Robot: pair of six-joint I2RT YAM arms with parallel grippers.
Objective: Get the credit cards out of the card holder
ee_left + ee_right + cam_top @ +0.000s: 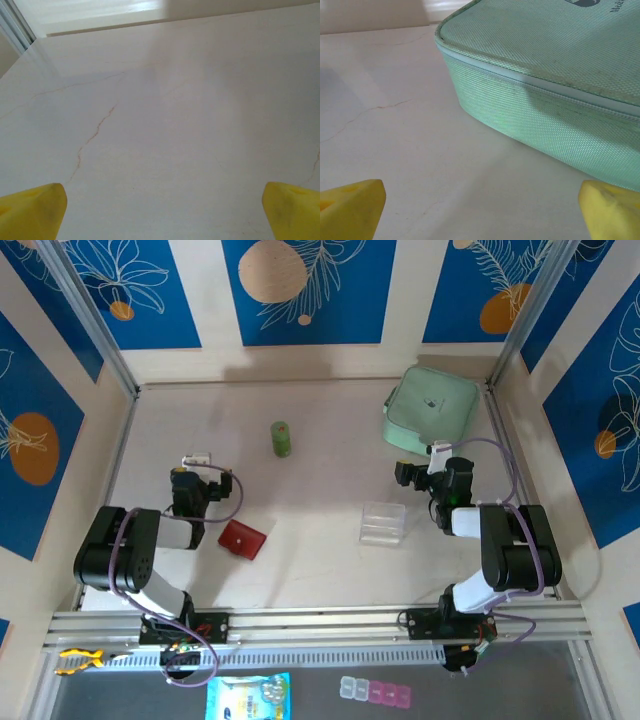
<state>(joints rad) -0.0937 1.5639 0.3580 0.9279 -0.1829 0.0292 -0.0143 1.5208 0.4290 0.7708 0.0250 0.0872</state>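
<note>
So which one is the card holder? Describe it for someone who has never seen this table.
On the pale table, look near the front edge, just right of the left arm. The card holder lies flat there. It is the only red thing on it: the box to its right is clear, the pouch at the far right mint-green.

I am seeing a mint-green pouch (432, 407) lying at the table's (320, 480) far right, a clear plastic box (383, 523) sitting nearer, apart from it. A small green container (281, 438) is standing upright left of both.
</note>
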